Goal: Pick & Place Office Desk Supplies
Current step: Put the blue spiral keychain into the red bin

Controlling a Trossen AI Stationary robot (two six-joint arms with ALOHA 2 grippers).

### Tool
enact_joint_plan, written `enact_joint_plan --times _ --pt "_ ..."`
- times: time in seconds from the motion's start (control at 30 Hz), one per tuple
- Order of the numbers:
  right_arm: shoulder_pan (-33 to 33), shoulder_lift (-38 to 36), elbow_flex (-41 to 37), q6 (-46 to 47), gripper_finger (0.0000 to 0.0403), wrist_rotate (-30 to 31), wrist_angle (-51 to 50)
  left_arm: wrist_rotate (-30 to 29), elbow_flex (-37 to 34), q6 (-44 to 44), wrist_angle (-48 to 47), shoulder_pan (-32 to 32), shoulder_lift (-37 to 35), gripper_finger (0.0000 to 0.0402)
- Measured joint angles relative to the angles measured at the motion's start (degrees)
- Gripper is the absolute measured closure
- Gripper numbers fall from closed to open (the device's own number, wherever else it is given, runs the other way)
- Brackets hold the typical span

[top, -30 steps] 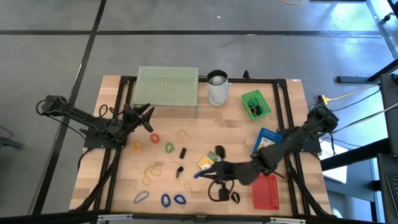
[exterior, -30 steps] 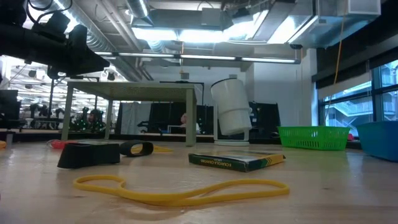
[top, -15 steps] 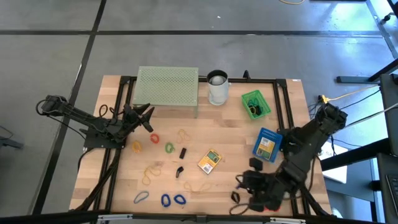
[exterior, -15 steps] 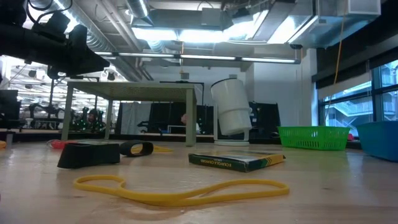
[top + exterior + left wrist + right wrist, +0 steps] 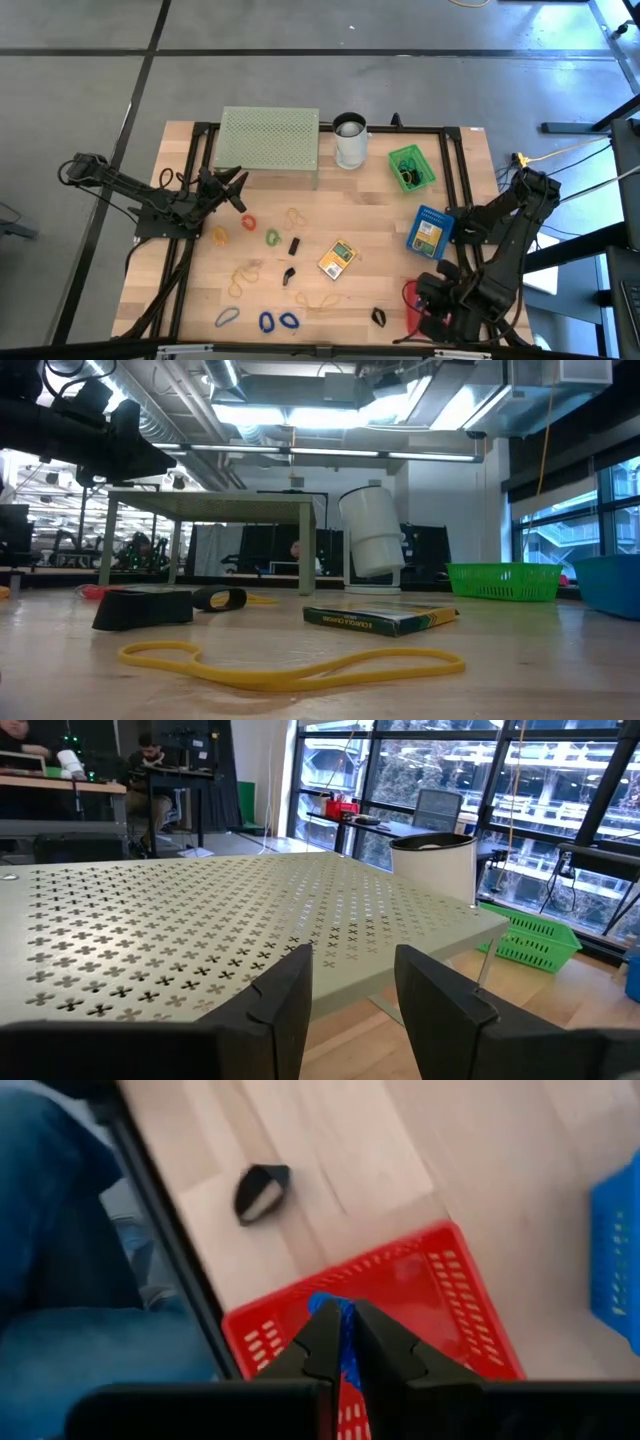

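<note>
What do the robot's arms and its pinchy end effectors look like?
Both arms are dark, nearly black, built from chunky jointed segments with thin black cables looping beside them. The left end effector has two flat, matte black fingers with squared, slightly rounded tips. The right end effector has the same two dark fingers, tapering toward their tips. No markings or labels show on them.

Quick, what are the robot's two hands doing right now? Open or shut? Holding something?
Left end effector: open, holding nothing, beside the green mesh stand.
Right end effector: shut on a blue rubber band, over the red basket.
</note>
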Motion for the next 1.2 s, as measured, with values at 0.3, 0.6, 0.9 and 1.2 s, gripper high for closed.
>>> enact_joint_plan --times 0.3,0.6,0.9,1.2 --pt "0.0 0.2 0.0 5.6 0.038 -2.1 -0.6 0.0 0.0 0.0 0.0 0.0 0.0 0.0263" --pt "0.0 6.1 0.0 5.9 0.038 -10.1 -2.5 0.0 0.0 0.0 0.0 0.0 0.0 0.0263" --pt "-0.1 8.4 0.0 6.0 0.0345 -9.7 -2.7 0.0 0.0 0.0 0.0 0.0 0.0 0.0263" --pt "-0.2 8.4 0.0 7.4 0.0275 -8.5 -2.6 0.0 0.0 0.0 0.0 0.0 0.0 0.0263"
